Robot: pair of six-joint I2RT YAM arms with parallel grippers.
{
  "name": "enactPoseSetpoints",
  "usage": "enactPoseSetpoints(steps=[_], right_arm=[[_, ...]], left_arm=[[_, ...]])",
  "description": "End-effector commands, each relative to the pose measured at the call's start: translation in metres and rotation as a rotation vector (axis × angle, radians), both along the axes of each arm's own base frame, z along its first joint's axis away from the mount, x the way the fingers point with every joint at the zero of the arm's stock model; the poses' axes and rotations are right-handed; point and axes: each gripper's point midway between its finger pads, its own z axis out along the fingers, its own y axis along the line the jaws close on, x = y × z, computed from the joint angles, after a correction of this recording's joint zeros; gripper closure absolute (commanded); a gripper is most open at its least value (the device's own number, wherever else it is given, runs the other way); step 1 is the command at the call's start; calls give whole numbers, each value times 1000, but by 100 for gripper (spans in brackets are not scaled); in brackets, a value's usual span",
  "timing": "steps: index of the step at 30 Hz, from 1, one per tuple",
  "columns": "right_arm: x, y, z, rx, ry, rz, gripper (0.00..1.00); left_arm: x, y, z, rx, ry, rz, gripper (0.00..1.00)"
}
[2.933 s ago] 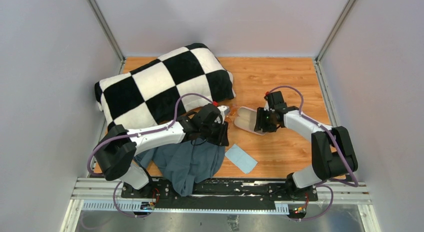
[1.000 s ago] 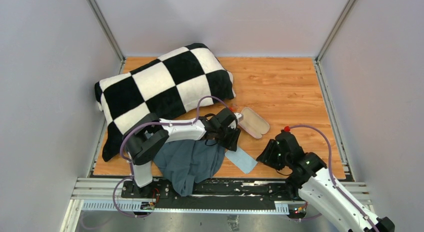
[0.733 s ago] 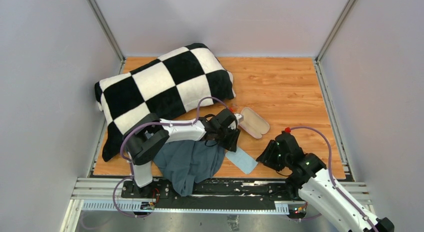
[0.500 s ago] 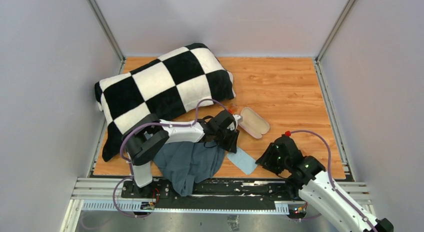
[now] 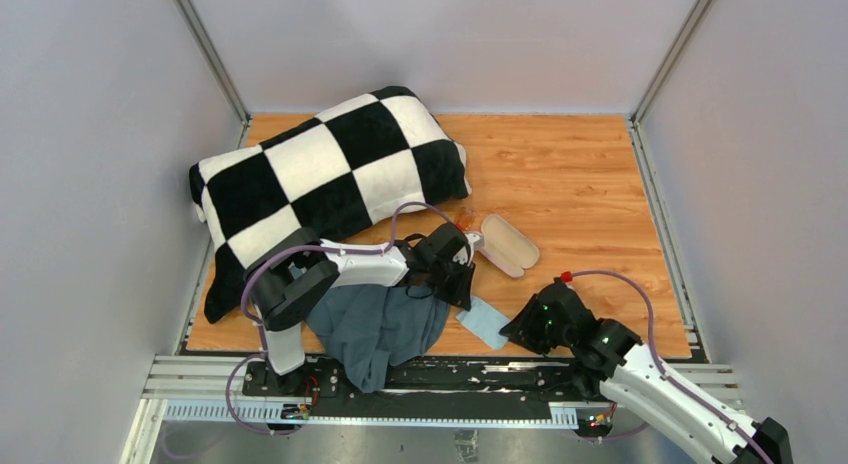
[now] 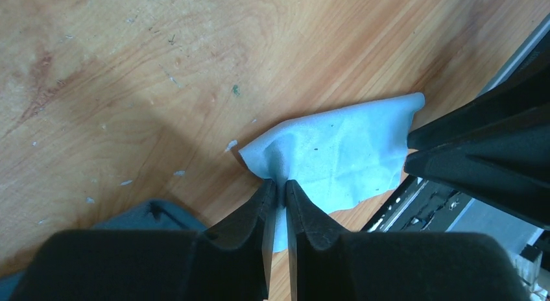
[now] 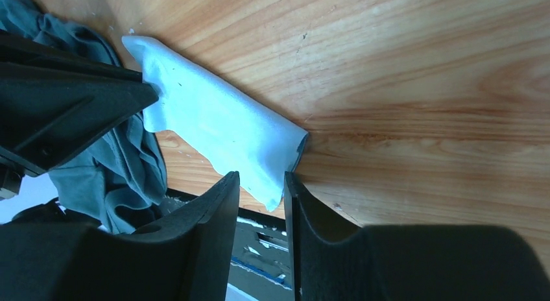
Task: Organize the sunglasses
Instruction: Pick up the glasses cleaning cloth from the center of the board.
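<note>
Right now the left gripper is clenched on the cloth. Its two fingers stand almost together at one edge of the pale blue square, and the fabric puckers into a small ridge where they nip it. Away from that ridge the cloth lies flat on the wooden counter.

The right gripper is at the cloth's opposite side, at the corner nearest the arms' bases. Its fingers are parted and stand one on each side of that corner, with blue fabric filling the gap between them. Whether they press on it or only straddle it, I cannot tell. The cloth's edge by that corner curls up slightly off the wood. In the left wrist view, a black finger of the right gripper reaches in at the cloth's far corner.

The sunglasses lie on the counter beyond the cloth, past the left gripper and apart from the cloth. Only small amber glints show from above, so how they are folded cannot be made out. A pink oblong case, pale in the middle, lies just beside them, also beyond the cloth. A grey-blue garment is heaped just beside the cloth on the left arm's side. A black-and-white checkered pillow lies farther from the cloth, past that garment.
</note>
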Motion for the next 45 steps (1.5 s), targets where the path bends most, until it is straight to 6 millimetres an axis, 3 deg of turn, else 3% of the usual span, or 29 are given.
enactPoseSetpoints(steps=[1,10,15,24,33,45], right_arm=[[-5,-13,-26,-83,47,-44,65],[2,-23,-30,-161,21,-55,84],[4,-24,-31,-169,10,-48,100],[16,-21,-15,-196,-44,-26,100],[31,-20,2,-233,-111,-6,100],[71,-19,55,-312,-292,-14,100]], left_arm=[[-11,0,-5,-11,32,-19,83],[-12,-3,-3,-34,43,-9,100],[-16,-11,6,-84,69,-9,100],[-13,-20,26,-132,65,-6,100],[-7,-25,32,-145,52,-3,100],[40,-38,83,-169,-63,7,100]])
